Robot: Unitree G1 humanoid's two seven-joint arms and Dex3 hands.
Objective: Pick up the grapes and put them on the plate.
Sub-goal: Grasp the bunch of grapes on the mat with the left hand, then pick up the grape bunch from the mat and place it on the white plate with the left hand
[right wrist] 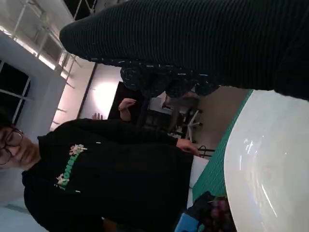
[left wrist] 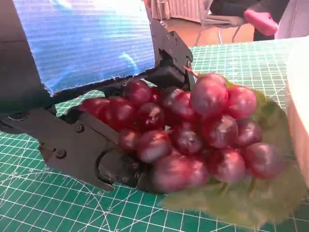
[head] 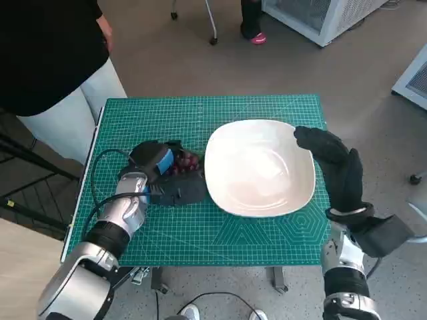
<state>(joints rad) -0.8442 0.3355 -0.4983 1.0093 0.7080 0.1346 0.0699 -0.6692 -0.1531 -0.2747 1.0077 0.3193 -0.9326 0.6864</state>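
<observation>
— What's at the left of the worktop [head: 267, 110]?
— The left hand [head: 163, 175], its fingers [left wrist: 87, 145] clamped around the grapes [left wrist: 193, 130], which sit on the green mat just beside the plate [head: 260, 167]; a green leaf [left wrist: 260, 198] lies under them.
— And the plate?
— White, nothing in it.
— Further right?
— The right hand [head: 333, 160] hangs above the plate's far right rim, gloved fingers curled, holding nothing. A person [head: 50, 60] in black stands beyond the worktop's left corner.
</observation>
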